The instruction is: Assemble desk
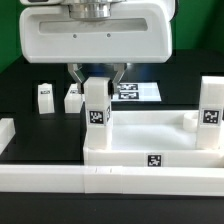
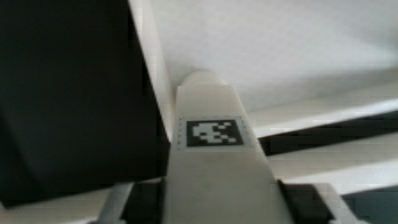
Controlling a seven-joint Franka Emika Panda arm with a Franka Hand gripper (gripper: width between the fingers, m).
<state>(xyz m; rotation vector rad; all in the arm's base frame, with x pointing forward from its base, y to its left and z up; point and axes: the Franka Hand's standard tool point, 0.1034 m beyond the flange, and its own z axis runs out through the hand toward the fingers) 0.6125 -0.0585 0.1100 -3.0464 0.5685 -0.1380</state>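
Observation:
The desk panel (image 1: 150,140) lies just behind the front rail. A white tagged leg (image 1: 95,108) stands upright at its corner on the exterior view's left. My gripper (image 1: 96,76) reaches down from above, and its fingers (image 1: 76,73) close on that leg's top. In the wrist view the leg (image 2: 214,110) with its tag runs straight between the dark pads (image 2: 306,200) of my gripper (image 2: 217,206), over the white panel (image 2: 302,60). A second leg (image 1: 211,102) stands at the panel's corner on the exterior view's right.
Two loose white legs (image 1: 45,96) (image 1: 74,97) lie on the black table behind the panel. The marker board (image 1: 138,92) lies further back. A long white rail (image 1: 100,190) runs along the front, and another rail (image 1: 5,135) sits at the exterior view's left.

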